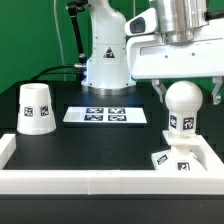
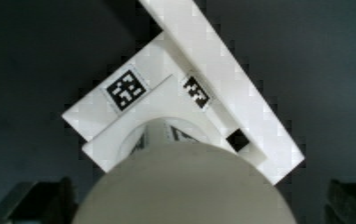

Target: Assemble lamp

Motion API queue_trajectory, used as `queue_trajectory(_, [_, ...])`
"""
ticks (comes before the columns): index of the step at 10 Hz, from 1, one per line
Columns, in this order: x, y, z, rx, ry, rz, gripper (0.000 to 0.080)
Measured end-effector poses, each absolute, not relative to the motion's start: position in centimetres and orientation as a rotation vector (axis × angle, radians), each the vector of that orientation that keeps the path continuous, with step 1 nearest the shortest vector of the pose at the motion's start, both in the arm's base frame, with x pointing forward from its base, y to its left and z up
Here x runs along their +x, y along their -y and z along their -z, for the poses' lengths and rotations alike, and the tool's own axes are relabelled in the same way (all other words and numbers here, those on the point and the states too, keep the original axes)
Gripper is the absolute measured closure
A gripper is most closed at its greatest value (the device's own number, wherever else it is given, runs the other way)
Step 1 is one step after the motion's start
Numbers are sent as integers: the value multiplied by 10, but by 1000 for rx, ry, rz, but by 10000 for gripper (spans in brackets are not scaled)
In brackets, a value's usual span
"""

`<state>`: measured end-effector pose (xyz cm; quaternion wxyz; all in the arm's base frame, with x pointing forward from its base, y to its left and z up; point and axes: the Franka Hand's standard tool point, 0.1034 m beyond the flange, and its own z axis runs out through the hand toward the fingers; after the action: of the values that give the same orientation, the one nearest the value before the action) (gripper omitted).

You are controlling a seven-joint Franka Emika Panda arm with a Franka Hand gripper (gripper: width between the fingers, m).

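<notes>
The arm's upper part is cut off in the exterior view. The wrist view is blurred up close, so the fingers (image 2: 42, 200) are only dark smudges at its corners. The bulb (image 1: 182, 110) stands upright on the base (image 1: 172, 160), long axis vertical and ball upward, with a tag on its stem facing the exterior camera. In the wrist view the ball fills the foreground and hides where the stem meets the base (seated or merely resting, I can't tell). The base lies flat in the near right corner, close against the white wall (image 1: 100, 180) that rims the table. The gripper (image 1: 187, 95) hangs around the ball, fingers spread to either side with gaps showing, gripping nothing. The shade (image 1: 35, 108) stands well apart on the left, wide end down, and the marker board (image 1: 107, 115) lies between it and the bulb.
</notes>
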<state>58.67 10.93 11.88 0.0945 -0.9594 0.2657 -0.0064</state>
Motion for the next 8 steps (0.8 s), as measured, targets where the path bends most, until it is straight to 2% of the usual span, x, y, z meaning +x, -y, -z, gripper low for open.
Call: queue_trajectory(8, [590, -106, -120, -3020, 317, 133, 101])
